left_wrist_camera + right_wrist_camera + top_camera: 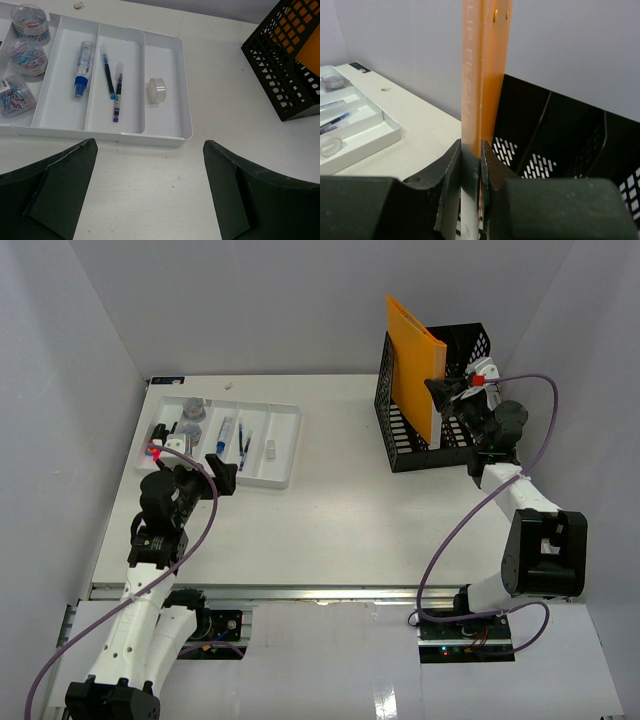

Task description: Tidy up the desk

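The desk (340,530) is a large white tabletop with a metal rail along its near edge. My right gripper (440,390) is shut on an orange clip file (412,365), which stands upright in a black mesh file holder (440,445) at the back right. In the right wrist view the fingers (451,165) pinch the file's edge (479,65) above the holder (555,130). My left gripper (195,465) is open and empty, well above the desk just in front of the white compartmented tray (285,445). In the left wrist view the left gripper (149,145) has bare desk between its jaws.
The tray (165,132) holds a small glue bottle (83,67), two pens (112,82), a tape roll (156,90) and three jars of paper clips (29,54). Grey walls enclose the desk on three sides. The holder's corner shows in the left wrist view (285,65).
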